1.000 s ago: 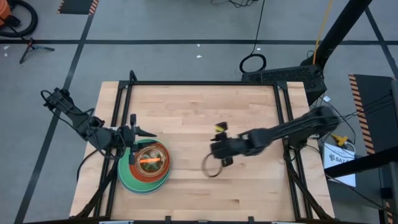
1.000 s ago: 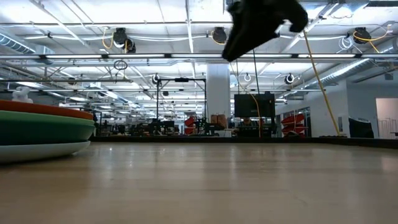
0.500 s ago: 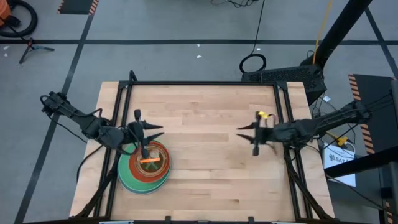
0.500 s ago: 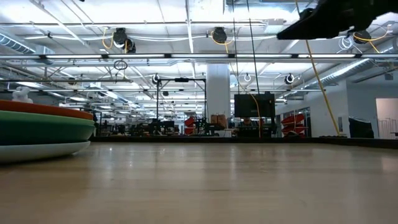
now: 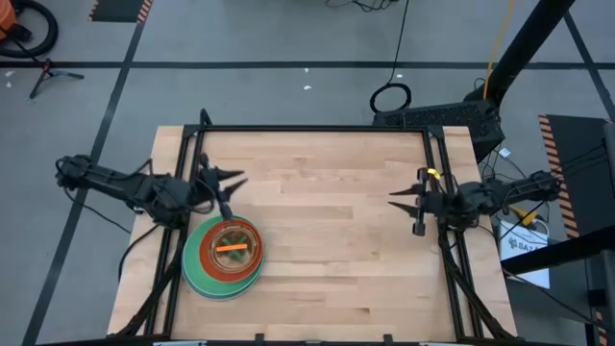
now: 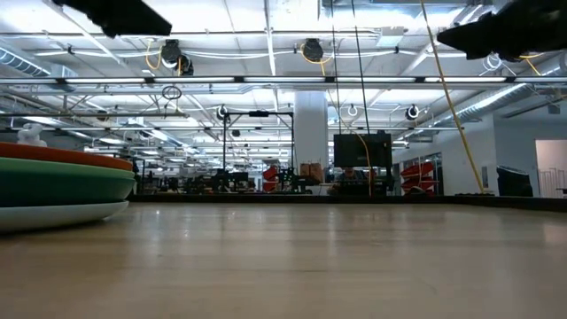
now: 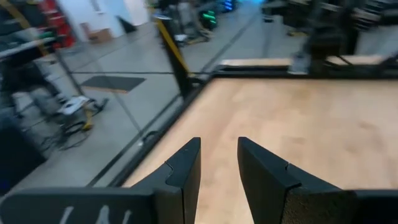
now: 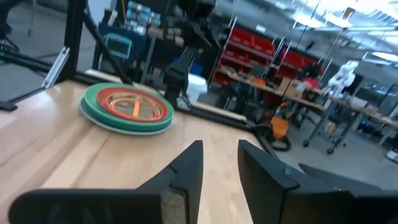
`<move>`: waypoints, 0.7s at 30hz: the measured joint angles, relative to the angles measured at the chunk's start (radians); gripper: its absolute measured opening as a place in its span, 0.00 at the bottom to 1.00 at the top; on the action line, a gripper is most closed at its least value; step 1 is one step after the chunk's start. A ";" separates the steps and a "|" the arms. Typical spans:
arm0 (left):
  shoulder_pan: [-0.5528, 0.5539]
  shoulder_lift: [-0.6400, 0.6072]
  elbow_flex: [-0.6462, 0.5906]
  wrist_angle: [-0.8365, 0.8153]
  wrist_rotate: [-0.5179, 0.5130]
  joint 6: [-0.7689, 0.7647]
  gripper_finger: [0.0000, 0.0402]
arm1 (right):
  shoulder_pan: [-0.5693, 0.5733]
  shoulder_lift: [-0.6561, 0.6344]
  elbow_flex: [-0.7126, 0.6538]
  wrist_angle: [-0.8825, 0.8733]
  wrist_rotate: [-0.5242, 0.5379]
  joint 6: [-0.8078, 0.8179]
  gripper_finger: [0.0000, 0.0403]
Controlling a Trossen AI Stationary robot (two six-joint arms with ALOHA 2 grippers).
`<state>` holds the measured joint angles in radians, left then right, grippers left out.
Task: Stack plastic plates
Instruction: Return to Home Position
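One neat pile is all I can see of the plastic plates [image 5: 223,258], nested on the left arm's half of the tabletop [image 5: 327,221]. A pale plate is at the bottom, with a dark green one over it and a red-orange one above that. Smaller see-through ones sit in the middle with something orange on top, and I can't count how many there are. The left gripper [image 5: 227,187] hangs in the air just beside the pile's rim, its fingers a little apart with nothing between them. The right gripper [image 5: 405,204] hovers by the opposite edge of the tabletop, well apart from the pile, likewise parted and empty. Nothing looks left to stack. To my eye these plates would be light, stiff and smooth, so slippery under hard fingers. If one needed shifting I'd pinch it at the raised rim, where it overhangs the plate below, not the flat centre. Nested like this the pile should sit steady, though a sideways knock could slide the small top ones off.
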<state>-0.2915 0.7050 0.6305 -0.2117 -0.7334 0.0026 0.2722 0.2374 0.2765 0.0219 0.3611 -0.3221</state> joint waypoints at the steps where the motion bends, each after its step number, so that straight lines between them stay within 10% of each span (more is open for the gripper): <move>1: 0.024 -0.033 -0.017 0.001 0.000 0.004 0.28 | 0.000 -0.032 -0.015 -0.002 0.000 -0.004 0.23; 8: 0.164 -0.279 -0.168 0.005 0.081 -0.032 0.28 | -0.001 -0.237 -0.094 -0.029 0.001 -0.028 0.23; 21: 0.292 -0.647 -0.439 0.035 0.113 -0.137 0.28 | -0.049 -0.236 -0.129 0.003 -0.019 -0.061 0.11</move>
<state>0.0004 0.0584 0.1918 -0.1764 -0.6208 -0.1344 0.2230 0.0014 0.1479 0.0245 0.3419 -0.3831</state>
